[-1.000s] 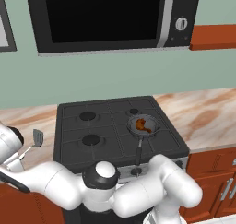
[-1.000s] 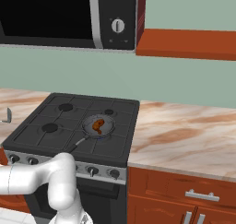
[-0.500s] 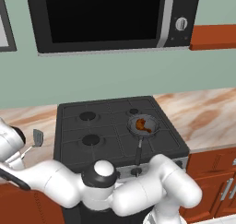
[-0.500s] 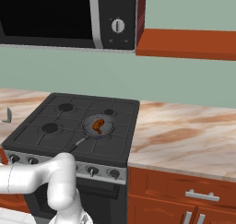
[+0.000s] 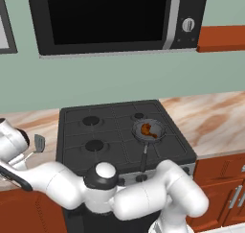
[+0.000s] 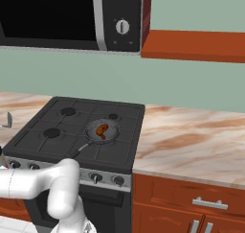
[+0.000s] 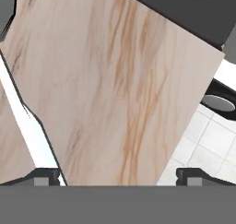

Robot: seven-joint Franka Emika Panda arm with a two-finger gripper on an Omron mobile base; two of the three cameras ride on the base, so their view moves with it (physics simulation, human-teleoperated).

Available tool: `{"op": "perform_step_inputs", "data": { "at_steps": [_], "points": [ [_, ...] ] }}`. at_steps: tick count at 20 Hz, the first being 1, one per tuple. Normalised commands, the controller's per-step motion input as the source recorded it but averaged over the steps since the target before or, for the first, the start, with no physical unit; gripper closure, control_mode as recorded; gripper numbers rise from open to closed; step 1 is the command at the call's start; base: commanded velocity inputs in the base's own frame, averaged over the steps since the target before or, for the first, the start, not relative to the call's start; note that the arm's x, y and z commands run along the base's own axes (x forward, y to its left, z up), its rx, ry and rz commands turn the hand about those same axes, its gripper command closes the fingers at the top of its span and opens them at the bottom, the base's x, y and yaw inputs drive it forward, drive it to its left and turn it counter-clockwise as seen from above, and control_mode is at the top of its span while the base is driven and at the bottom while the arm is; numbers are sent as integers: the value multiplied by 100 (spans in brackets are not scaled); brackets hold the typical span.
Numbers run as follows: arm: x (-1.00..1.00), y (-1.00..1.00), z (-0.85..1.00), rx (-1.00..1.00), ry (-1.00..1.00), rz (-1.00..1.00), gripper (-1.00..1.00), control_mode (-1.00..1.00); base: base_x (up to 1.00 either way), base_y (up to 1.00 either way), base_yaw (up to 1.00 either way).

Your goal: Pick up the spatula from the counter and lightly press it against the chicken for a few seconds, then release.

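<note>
So, spatulas: one spatula (image 5: 38, 144), with a grey blade and a pale handle. It lies flat on the counter (image 5: 210, 119), just left of the stove (image 5: 115, 136).
Spatula in the other views: the spatula (image 6: 7, 120) peeks in at the left edge of the right base view. In the hand view the spatula (image 7: 28, 124) is a long pale strip that runs down to the left fingertip. I cannot tell if they touch.
Chicken: one brown piece of chicken (image 5: 147, 130), inside the pan.
Pans: one small pan (image 5: 160, 129), on the front right of the stove. Its dark handle points toward the robot.
Burners: three bare burners (image 5: 94, 145), and the pan sits over the fourth.
Gripper: one gripper (image 7: 119, 176), its two tips spread wide apart. It holds no thing and looks down at the counter.
Arm: one white arm (image 5: 52, 179), bent far over to the left, toward the spatula side.
Change since before: very little. The spatula, pan and chicken lie in the same spots. The arm looks almost the same and the tips stay wide.
Surface: pale marble with brown streaks on both sides of the black stove.
Room: one black microwave (image 5: 119, 16) with one round dial (image 5: 188, 24) hangs above the stove. The wall (image 5: 119, 81) is soft green. Red-brown cupboards (image 6: 191, 198) sit under the counter. White floor (image 7: 207, 140) tiles show past the counter's edge in the hand view.
</note>
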Motion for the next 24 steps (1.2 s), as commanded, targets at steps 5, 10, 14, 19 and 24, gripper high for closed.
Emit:
{"op": "perform_step_inputs", "data": {
  "at_steps": [5, 10, 14, 19, 24],
  "points": [
    [27, 12, -16, 0, 7, -1, -100, -100, 0, 0, 0],
    [32, 19, -19, 0, 8, -1, -100, -100, 0, 0, 0],
    [36, 25, -17, 0, 7, 0, -100, -100, 0, 0, 0],
    [34, 22, -22, 0, 8, 0, -100, -100, 0, 0, 0],
    [12, 17, -24, 0, 6, 0, 100, -100, 0, 0, 0]
  ]
}}
